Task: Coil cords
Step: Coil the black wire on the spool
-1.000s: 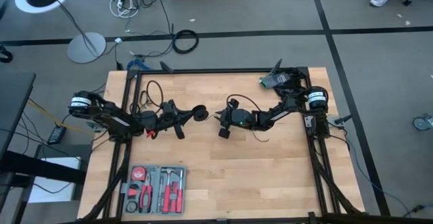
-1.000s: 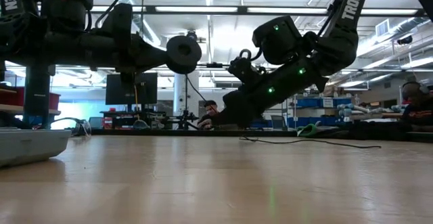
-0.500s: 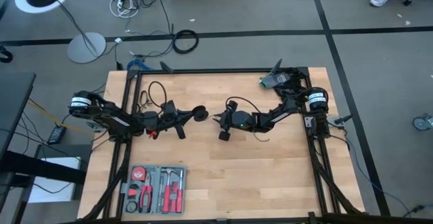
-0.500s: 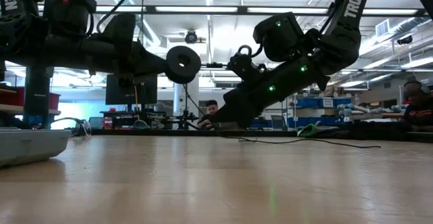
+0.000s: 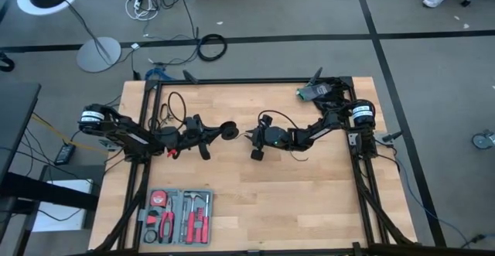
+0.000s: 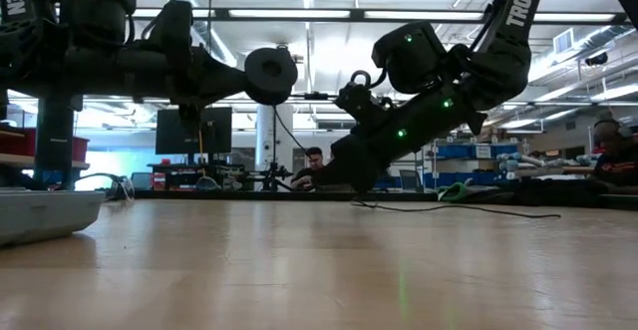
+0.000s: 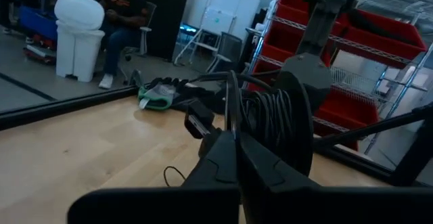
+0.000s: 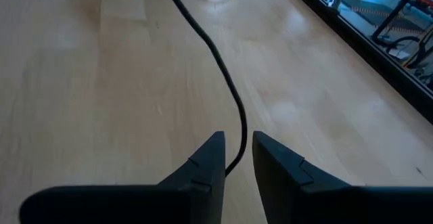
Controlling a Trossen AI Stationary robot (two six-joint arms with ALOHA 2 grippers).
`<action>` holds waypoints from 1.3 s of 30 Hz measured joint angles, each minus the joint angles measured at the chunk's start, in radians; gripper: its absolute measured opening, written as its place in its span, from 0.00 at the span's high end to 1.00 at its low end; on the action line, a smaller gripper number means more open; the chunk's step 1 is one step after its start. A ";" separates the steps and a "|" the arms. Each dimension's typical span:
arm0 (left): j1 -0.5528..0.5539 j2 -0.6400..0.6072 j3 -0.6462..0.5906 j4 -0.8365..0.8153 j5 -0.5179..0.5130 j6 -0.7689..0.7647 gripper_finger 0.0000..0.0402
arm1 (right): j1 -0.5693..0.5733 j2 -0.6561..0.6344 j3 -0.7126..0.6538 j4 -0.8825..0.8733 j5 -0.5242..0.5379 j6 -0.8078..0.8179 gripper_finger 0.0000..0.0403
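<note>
Pale wooden table [image 5: 255, 186] is sitting inside a black frame, grey floor all round, a tool tray [image 5: 176, 216] lying at its near left corner. Shelves with red bins [image 7: 379, 55] are showing behind. Left gripper [image 5: 219, 131] is reaching toward mid-table, clamped tight on the puck [image 6: 270, 75] wound with cord. Right gripper [image 8: 233, 158] is tilting low opposite, fingers parted above the thin black wire [image 8: 215, 51] trailing across the boards.

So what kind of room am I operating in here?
Most likely a robotics lab or workshop. Red storage bins on wire shelving, long strip lights over an open floor, and a tool kit on the wooden table all point that way.
</note>
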 joint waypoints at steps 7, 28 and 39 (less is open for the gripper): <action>0.000 0.000 0.000 -0.002 0.000 0.000 1.00 | 0.000 0.000 0.000 0.000 0.000 0.001 0.90; 0.000 0.000 0.025 -0.314 -0.068 -0.004 1.00 | -0.065 -0.300 0.024 -0.372 -0.045 0.351 1.00; 0.000 0.000 0.273 -0.774 -0.203 0.002 1.00 | 0.024 -0.220 0.273 -0.559 -0.067 0.263 1.00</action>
